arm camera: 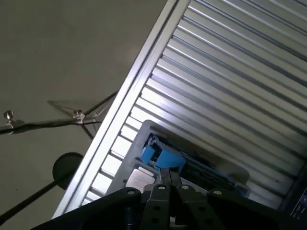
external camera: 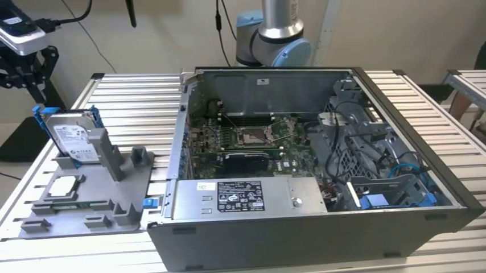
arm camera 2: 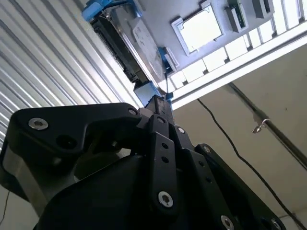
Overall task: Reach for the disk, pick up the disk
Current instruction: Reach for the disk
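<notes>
**Arm pose.** A silver arm tube with a blue-capped joint rises behind the open computer case. In both wrist views the gripper points along its own axis at a blue corner of the disk. Its fingers are pressed together and nothing is between them. Whether the fingertips touch the blue corner cannot be told.

**Task item.** The disk lies directly ahead of the fingertips. It stands on edge in a slot of the grey fixture, which lies on the slatted worktop. The silver face with its white label is visible, and the blue carrier frame runs round the edges.

**Containers and contents.**
- Grey fixture: holds the disk, upright. It also holds the chip, which lies flat in a square recess beyond the disk as seen from the gripper.
- Computer case: lies on its side with the cover off, on the far side of the fixture from the gripper. Inside are a green circuit board, a grey box with a black-and-white label, bundled cables and a blue bracket.

**Quantities.** One disk, one chip, one fixture, one case, one grey box.
</notes>
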### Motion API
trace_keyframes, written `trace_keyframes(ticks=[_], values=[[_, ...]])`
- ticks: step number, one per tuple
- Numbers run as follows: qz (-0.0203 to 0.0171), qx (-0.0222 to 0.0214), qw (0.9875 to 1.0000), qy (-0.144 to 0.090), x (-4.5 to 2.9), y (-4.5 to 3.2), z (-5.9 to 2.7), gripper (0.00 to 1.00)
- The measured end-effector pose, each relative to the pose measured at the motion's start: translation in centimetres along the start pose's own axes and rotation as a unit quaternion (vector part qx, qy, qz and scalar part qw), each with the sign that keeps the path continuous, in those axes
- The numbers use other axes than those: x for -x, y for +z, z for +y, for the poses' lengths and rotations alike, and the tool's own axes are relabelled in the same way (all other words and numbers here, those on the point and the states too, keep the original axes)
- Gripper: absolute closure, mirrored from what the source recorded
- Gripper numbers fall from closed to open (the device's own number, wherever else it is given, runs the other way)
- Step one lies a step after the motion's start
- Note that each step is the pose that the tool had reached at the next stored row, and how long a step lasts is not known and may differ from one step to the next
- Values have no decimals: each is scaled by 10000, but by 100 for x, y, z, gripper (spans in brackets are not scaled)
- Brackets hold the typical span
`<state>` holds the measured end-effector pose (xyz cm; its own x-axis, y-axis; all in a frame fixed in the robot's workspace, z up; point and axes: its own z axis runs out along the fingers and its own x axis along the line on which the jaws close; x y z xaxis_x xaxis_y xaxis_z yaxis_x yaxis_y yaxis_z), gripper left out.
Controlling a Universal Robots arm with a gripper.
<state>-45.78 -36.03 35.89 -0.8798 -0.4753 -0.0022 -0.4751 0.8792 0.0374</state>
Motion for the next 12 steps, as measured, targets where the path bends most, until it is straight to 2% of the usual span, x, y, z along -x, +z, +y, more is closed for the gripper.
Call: trace_keyframes(ticks=[3, 6, 9, 12], values=[[2, -4, 9996, -278, 0, 0, -1, 100], [2, -9, 9985, -547, 0, 0, 0, 100], [-2, -16, 9966, -825, 0, 0, 0, 100], [-6, -24, 9940, -1097, 0, -1, 0, 100]])
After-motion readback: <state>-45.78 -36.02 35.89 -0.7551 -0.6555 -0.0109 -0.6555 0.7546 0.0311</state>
